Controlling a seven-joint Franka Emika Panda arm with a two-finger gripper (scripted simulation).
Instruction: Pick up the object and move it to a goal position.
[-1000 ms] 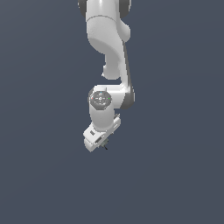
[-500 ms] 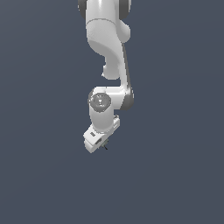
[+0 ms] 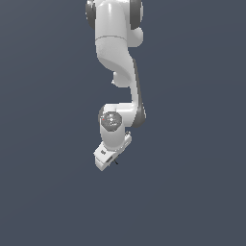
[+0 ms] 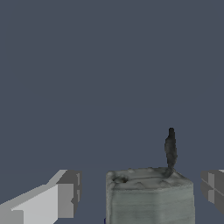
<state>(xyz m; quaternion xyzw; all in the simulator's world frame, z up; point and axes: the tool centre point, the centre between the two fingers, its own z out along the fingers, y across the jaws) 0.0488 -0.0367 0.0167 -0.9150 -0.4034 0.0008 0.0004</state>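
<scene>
In the exterior view you see the white arm (image 3: 117, 72) hanging down from the top of the picture, its wrist bent so that the gripper (image 3: 114, 162) points down and toward the exterior view's right; compared with the pictures from a second and half a second ago, its pose has clearly changed, the elbow and wrist visibly lower and the hand a little lower, so you should read this as an arm that is still moving down over its target. Of the object (image 3: 116, 162) you get only a small dark speck at the lower edge of the hand here, too small to tell more, and the fingers themselves are hidden behind the hand body, so this view cannot tell you how the jaws stand. In the wrist view the object (image 4: 149, 194) fills the space between the two fingers (image 4: 65, 192): a grey-green boxy block with a thin black stub rising from its top near one corner. One finger stands clearly apart from the block, with bare background between them, and the other finger at the far edge also shows a gap, so the pincer is released and straddling the block, not yet gripping it. By my judgement the approach is done and the grasp is the step in hand; nothing has been lifted, and no goal marker shows in either view, so the carry is all still ahead of you.
</scene>
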